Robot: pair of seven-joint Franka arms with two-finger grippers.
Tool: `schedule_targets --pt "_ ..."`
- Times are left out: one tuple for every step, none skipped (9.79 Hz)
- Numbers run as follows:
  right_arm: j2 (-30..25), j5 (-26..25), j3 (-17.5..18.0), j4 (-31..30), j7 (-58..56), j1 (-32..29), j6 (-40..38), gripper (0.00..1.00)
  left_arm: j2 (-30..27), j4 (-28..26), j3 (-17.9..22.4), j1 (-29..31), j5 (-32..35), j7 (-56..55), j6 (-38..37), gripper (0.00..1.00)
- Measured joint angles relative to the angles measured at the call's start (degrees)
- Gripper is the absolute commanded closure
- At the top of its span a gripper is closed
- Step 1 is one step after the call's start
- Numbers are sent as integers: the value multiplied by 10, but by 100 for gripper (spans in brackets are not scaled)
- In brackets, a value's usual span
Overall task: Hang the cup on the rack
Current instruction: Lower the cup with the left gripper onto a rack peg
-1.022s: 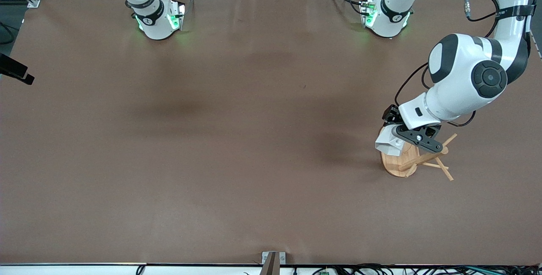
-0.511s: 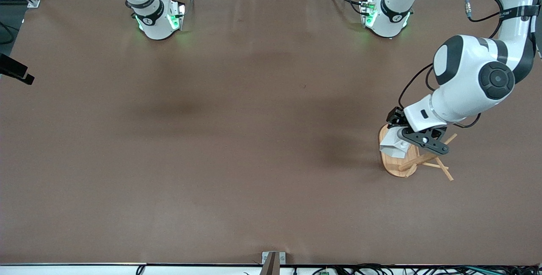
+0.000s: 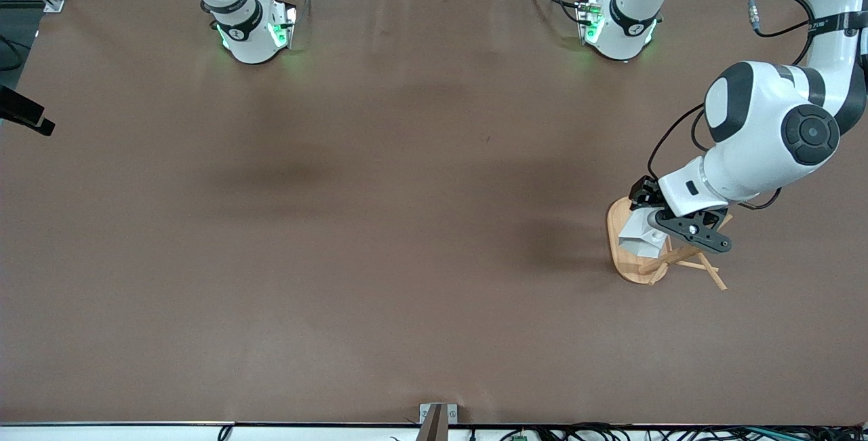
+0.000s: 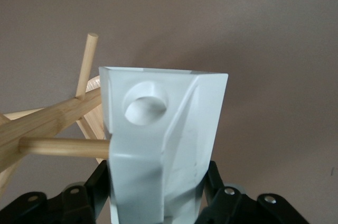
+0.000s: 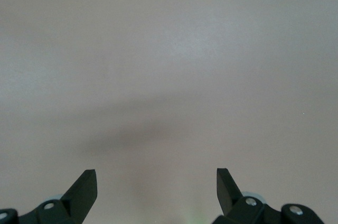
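My left gripper is shut on the white faceted cup and holds it over the bamboo rack's oval base, beside the central post. In the left wrist view the cup fills the middle between my black fingers. Its blocky handle with the round hole faces the camera. A thin peg runs up to the handle's edge just below the hole, and its tip is hidden there. My right gripper is open and empty over bare table; its fingers show at the left edge of the front view.
The rack's other pegs stick out toward the front camera and the left arm's end of the table. The left arm's big elbow hangs above the rack. The brown table spreads wide toward the right arm's end.
My left gripper has carried the cup a little toward the left arm's end of the table, farther in over the rack's base and closer to the post. The right arm has not moved.
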Motion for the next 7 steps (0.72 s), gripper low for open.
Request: schedule_targets --pt "0 0 0 0 0 0 0 0 1 0 1 1 0 0 0 87" --pt "0 0 0 0 0 0 0 0 2 0 2 3 0 0 0 86" --pt "0 0 0 0 0 0 1 0 2 0 3 6 -5 1 0 83" --pt "0 0 0 0 0 0 1 0 3 0 3 9 -15 4 0 75" --pt "0 0 0 0 5 0 1 0 6 0 3 11 -20 7 0 65" --pt "0 0 0 0 16 0 1 0 9 0 3 13 -21 7 2 42" --pt "0 0 1 0 22 0 1 0 13 0 3 13 -21 7 6 0"
